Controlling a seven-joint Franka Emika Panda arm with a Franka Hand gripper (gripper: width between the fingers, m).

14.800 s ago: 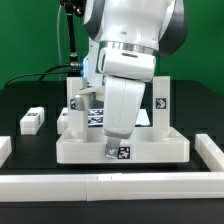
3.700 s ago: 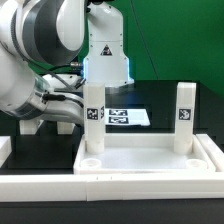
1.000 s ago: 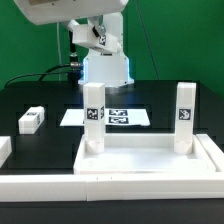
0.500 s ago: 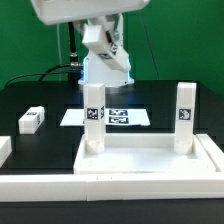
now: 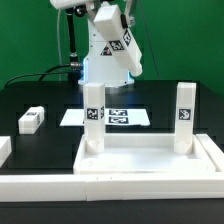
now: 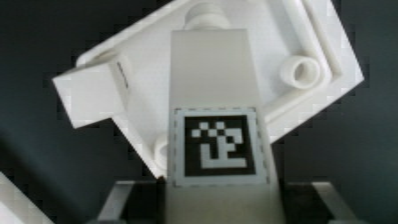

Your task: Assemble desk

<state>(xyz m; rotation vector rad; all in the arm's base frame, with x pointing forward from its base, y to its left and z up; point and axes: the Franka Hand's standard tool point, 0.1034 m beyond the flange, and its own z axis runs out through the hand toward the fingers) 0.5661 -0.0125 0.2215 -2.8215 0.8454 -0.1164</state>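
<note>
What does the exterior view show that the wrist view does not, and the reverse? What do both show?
Only the exterior view: a loose white square leg lying on the black table, and the marker board. Only the wrist view: nothing. Both: the fingers of the gripper clamping the tagged white square leg, and the wide white rimmed plastic desk top.

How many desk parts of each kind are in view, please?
Desk top: 1
Legs: 4, two upright in it, one lying loose, one held in the jaws
Total: 5
</note>
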